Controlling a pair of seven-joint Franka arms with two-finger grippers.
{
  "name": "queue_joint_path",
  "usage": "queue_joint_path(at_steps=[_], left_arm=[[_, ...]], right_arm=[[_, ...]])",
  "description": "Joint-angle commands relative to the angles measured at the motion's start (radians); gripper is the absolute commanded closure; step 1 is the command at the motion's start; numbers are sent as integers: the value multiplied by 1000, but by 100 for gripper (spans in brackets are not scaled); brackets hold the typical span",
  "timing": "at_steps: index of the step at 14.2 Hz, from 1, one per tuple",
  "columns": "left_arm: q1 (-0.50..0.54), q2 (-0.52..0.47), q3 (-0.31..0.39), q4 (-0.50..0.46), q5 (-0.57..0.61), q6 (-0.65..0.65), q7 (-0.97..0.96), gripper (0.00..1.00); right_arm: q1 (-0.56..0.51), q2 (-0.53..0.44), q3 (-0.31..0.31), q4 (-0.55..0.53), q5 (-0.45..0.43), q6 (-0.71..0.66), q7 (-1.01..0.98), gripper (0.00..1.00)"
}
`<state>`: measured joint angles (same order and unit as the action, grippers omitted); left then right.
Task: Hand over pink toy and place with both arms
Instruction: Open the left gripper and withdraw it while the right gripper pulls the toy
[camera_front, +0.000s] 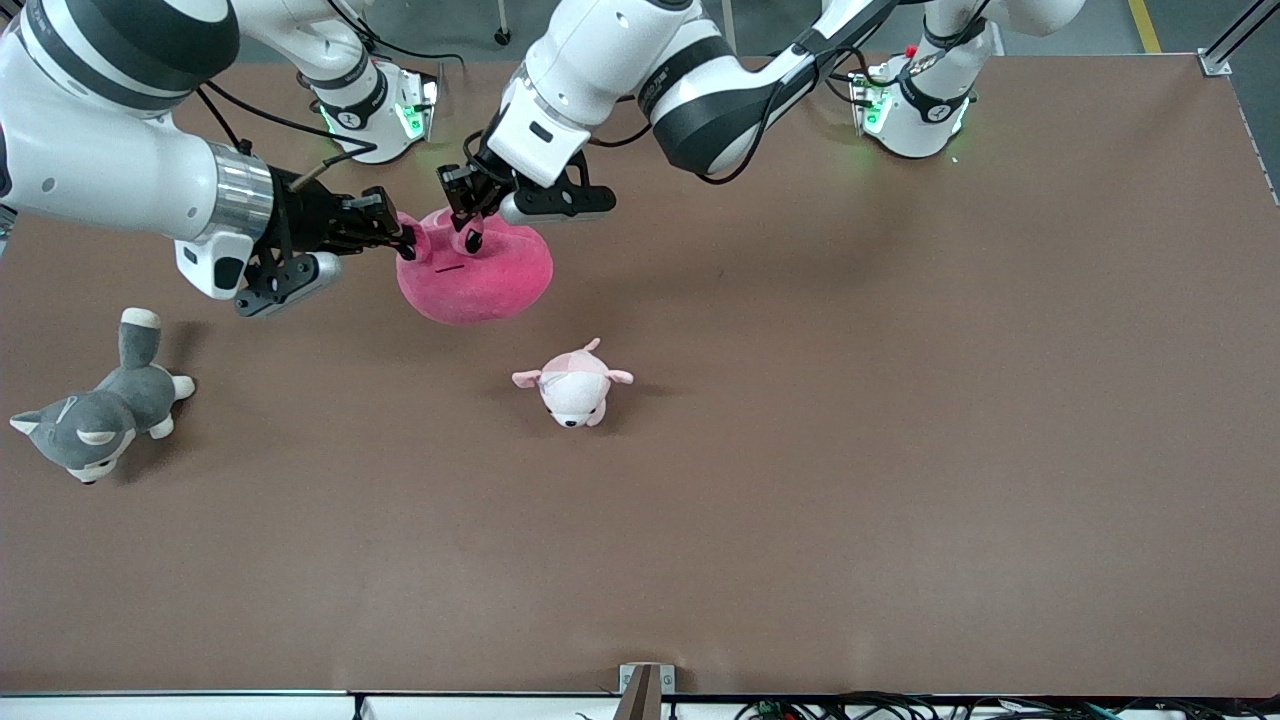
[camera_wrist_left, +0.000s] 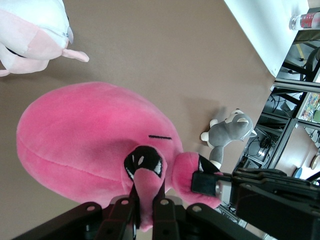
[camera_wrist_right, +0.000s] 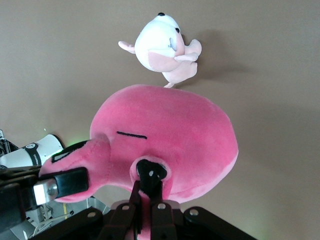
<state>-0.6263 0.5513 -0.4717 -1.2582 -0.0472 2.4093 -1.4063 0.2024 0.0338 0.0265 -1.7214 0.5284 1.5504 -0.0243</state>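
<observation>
Pink toy (camera_front: 480, 275) hangs over the bench (camera_front: 800, 450) at the right arm's end, held by both arms. Left end effector (camera_front: 470, 232) is pinched on one ear flap, right end effector (camera_front: 403, 243) clamped on the other. Risk: thin plush flaps can slip if either lets go too soon or the arms pull apart, dropping it near the small pink-and-white plush (camera_front: 572, 385).

Hot pink is seen across the pink toy (camera_front: 480, 285), upper centre-left of the front view, with black eye patches and a thin black mouth line. Lower left, a grey-and-white plush husky (camera_front: 100, 408); mid-frame, a pale pink-and-white plush animal (camera_front: 572, 385). The last two are set on a plain brown table (camera_front: 900, 450); the arms (camera_front: 100, 150) are white with black bands, with green light at their bases.
</observation>
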Motion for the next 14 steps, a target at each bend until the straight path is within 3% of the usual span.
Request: queue_joint_path(at_steps=[1,7,10,14], left_arm=[[8,-1,7,23,-5,5,6,1],[71,-43,10,19,21,-10,4,0],[163,-88,7,17,66,-148,29,0],[287,-142,7,14,66,-378,260,0]], right_arm=[[0,-12,-8,12,2,-29,3,100],[-59,-11,-16,59,2,-93,-9,100],[-158,27,-16,62,2,-93,-78,99],[-293,156,-16,118,8,-95,-134,100]])
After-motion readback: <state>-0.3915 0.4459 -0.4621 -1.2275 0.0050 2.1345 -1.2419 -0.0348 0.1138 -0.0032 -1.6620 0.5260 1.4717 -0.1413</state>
